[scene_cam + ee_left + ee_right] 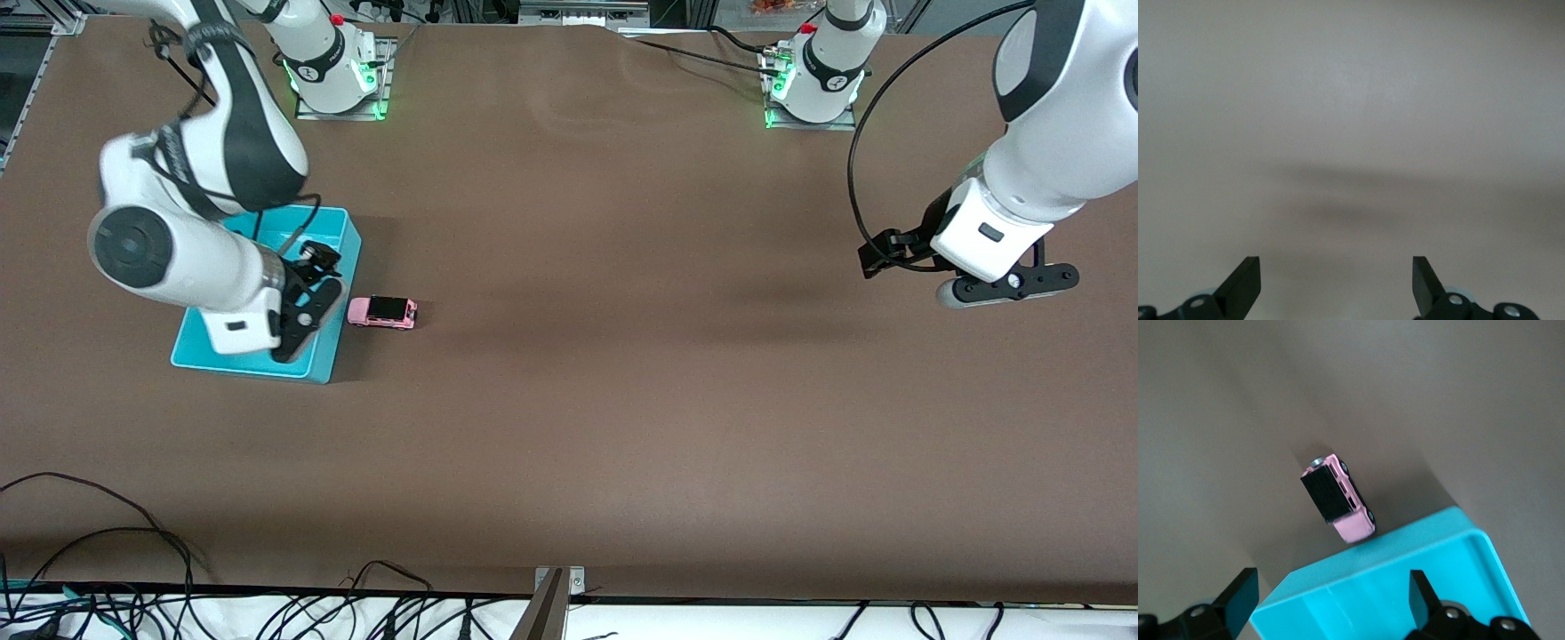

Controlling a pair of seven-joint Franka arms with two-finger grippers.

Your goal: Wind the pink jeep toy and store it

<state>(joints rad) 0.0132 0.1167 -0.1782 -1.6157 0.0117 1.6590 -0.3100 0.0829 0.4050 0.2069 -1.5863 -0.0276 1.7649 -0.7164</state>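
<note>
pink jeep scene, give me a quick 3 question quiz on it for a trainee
1. True or false: the pink jeep toy already lies inside the cyan bin.
2. Which gripper hangs over the cyan bin? A) the left gripper B) the right gripper
3. Fill in: both grippers' jaws stand ____.

Key
1. False. It stands on its wheels on the table, just beside the bin on the side toward the left arm's end.
2. B. The left gripper waits over bare table at the left arm's end.
3. Open, with nothing between them.
</note>
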